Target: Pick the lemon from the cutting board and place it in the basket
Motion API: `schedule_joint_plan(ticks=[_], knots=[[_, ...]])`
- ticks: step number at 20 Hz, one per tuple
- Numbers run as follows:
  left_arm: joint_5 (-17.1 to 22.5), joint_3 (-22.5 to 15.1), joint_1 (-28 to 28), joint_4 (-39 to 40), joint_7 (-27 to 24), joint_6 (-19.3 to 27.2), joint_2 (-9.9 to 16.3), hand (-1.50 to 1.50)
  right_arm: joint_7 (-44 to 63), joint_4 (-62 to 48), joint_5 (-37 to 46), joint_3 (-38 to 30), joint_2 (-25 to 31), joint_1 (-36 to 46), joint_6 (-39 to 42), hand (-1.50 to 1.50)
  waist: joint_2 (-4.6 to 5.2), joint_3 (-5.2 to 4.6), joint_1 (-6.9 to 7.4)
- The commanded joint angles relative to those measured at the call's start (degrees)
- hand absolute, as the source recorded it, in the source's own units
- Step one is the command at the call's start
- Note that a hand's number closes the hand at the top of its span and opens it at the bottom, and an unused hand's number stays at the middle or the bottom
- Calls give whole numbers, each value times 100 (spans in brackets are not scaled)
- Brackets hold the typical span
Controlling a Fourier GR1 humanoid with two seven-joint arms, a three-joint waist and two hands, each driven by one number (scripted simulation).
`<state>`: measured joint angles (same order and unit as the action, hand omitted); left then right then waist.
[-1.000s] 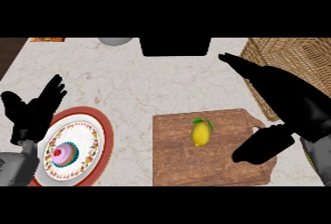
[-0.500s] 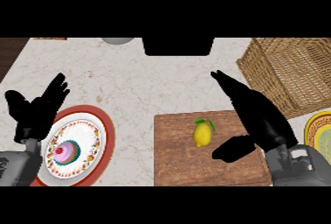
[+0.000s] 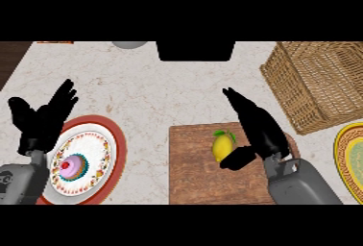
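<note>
Lemon on cutting board, long axis 12 to 6. Right robot hand unclenched at its 3 o'clock, thumb nearly touching; left robot hand rests, fingers straight, far at 9. Basket at 1.

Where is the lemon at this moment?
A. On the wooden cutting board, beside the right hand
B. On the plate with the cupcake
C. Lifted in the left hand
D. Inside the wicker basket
A: the lemon lies on the cutting board, with the right hand open just beside it, while the basket stands apart at the upper right.
</note>
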<state>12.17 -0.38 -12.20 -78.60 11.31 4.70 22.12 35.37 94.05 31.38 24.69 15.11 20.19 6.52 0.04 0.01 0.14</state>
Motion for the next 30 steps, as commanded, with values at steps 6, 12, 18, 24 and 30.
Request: schedule_joint_plan(ticks=[6, 12, 18, 24, 30], knots=[[-168, 353, 90, -133, 120, -254, -82, 0, -82, -748, 679, -3, -647, -44, 280, -150, -6, -1, -2], [-337, 506, 108, -85, 31, -495, -236, 0, -768, -709, 730, -537, -513, -190, 606, -150, -5, -1, -9], [-628, 403, 210, -335, 140, -284, -550, 0, -1252, -508, 547, -709, -512, -676, 801, -150, -7, -1, -17], [-628, 663, 4, 242, -152, -708, -447, 0, -1454, -638, 869, -603, -750, -629, 847, -150, -1, -1, -13], [-913, 528, 72, -110, 42, -358, -754, 0, -974, -914, 1383, -627, -995, -405, 851, -150, -3, -1, -2]])
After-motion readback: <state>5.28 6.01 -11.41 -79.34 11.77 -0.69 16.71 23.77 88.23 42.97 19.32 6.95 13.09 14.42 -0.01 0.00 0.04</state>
